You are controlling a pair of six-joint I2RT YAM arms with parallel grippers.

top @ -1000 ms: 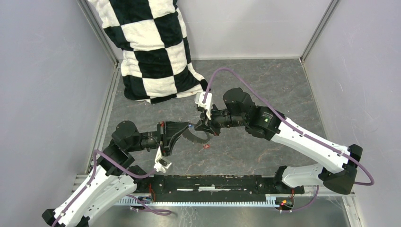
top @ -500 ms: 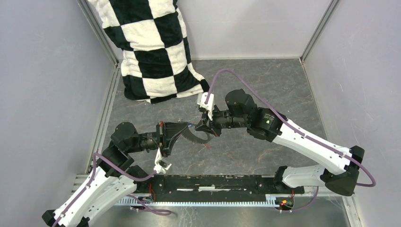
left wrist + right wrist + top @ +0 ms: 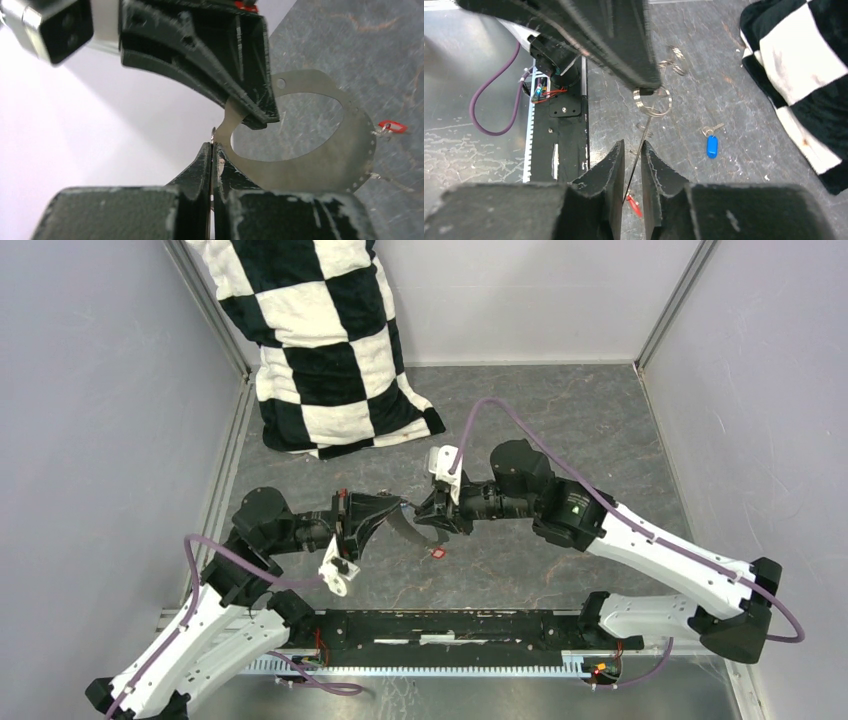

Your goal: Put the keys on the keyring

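1. The left fingers (image 3: pixel 199 170) are pressed together on the thin edge of the keyring (image 3: pixel 325 165) and hold it clear of the tabletop (image 3: pixel 560 420).
2. In the left wrist view the keyring is a flat grey crescent band, hanging in the air between the two arms.
3. The right fingers (image 3: pixel 611 167) are set narrow. The keyring's edge runs through the slot between them, with a sliver of gap showing on either side. They do not clamp it.
4. In the left wrist view one right finger overlaps the far end of the keyring.
5. The red key (image 3: pixel 437 553) hangs from the keyring, just below the meeting fingers and clear of the tabletop.
6. The blue key (image 3: pixel 711 146) lies flat on the tabletop, apart from the keyring, between the fingers and the checkered cloth (image 3: pixel 320 340).
7. Only the red key is on the keyring.
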